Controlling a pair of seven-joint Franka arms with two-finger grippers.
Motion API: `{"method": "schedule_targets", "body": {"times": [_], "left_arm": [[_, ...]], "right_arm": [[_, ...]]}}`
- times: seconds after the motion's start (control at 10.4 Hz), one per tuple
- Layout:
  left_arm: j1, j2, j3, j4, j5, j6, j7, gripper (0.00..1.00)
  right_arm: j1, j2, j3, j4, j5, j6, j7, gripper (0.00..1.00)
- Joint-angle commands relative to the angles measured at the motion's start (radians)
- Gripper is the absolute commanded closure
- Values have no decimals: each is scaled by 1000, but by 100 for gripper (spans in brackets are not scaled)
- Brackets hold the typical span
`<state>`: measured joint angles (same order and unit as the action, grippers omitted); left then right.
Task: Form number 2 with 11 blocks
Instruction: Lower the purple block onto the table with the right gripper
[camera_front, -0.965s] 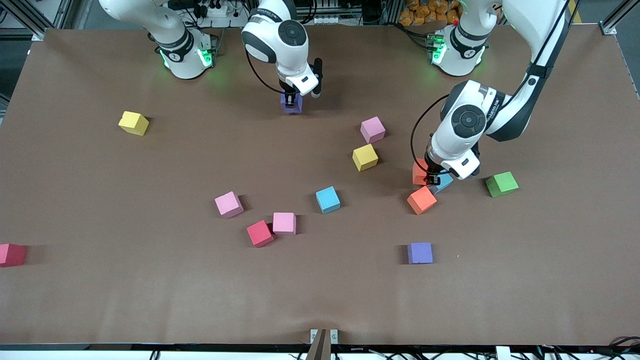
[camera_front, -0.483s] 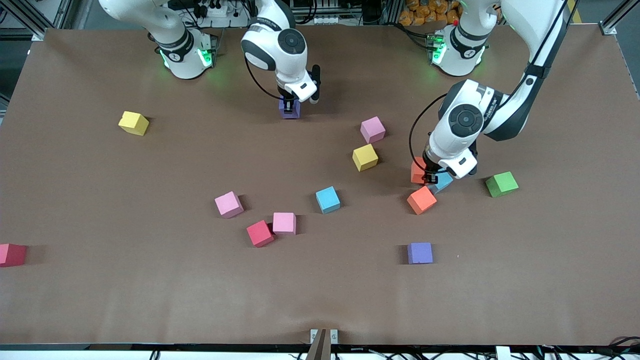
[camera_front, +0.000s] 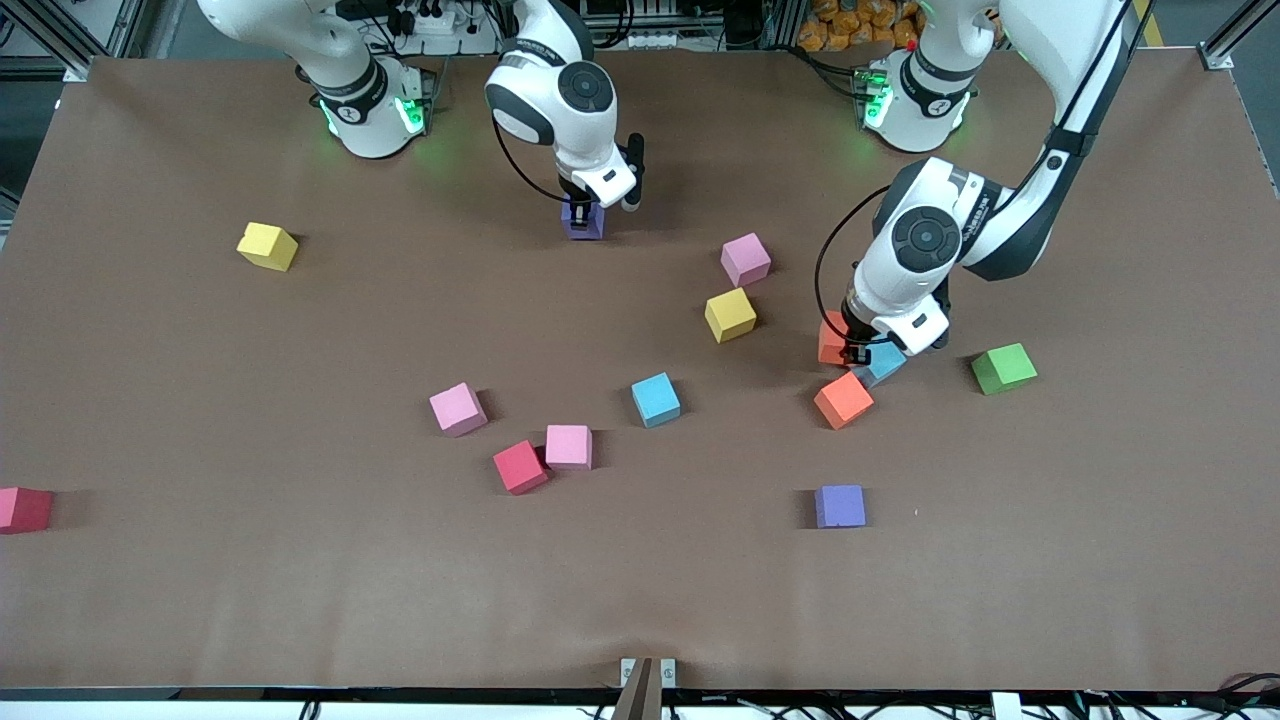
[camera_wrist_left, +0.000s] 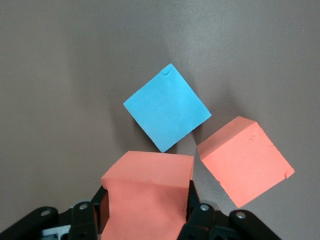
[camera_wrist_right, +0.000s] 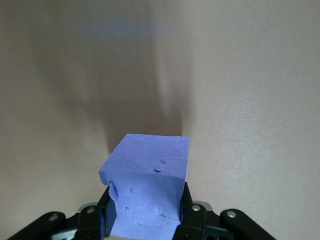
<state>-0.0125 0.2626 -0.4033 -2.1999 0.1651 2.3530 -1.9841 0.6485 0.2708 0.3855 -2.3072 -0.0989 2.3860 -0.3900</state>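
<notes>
Little has moved in the last second. The right arm's end effector (camera_front: 583, 212) is pinching a purple matte foam cube (camera_front: 583, 222), and it has drifted only slightly over the strip of desk (camera_front: 640, 600) in front of the robots' bases. It hangs very low there. I cannot tell whether the cube has touched down. In the right wrist view the purple cube (camera_wrist_right: 147, 185) fills the gap between the fingers, with bare desk around it.

The left arm's end effector (camera_front: 855, 352) is clamped on an orange foam cube (camera_front: 832, 338). It has crept a little toward the right arm's end, away from the green foam cube (camera_front: 1003, 367). A light blue foam cube (camera_front: 885, 365) and a second orange foam cube (camera_front: 843, 400) sit just beside the held cube. The left wrist view shows them close to it, and I cannot tell whether they touch.

To my eye the figure has hardly begun. The other cubes lie scattered:
- a yellow cube (camera_front: 730, 314) and a pink one (camera_front: 745, 259) mid-desk
- two more pink cubes (camera_front: 457, 408) (camera_front: 568, 446), a red cube (camera_front: 520, 466) and a light blue cube (camera_front: 655, 399) nearer the front camera
- a second purple cube (camera_front: 839, 506) nearer still

Both arms look to be carrying their first pieces, so nearly all the placing is still ahead.
</notes>
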Motion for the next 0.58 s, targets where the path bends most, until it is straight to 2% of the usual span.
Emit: {"method": "schedule_targets", "body": {"times": [0.0,0.48], "left_arm": [[9,-14,-9,-4,-22,-11,27,100],[11,-14,-12,-6,-24,-11,34,100]], "right_arm": [[-1,37,10,20,-8,-7,56,100],[16,34,10,35,-18,-47,45,100]]}}
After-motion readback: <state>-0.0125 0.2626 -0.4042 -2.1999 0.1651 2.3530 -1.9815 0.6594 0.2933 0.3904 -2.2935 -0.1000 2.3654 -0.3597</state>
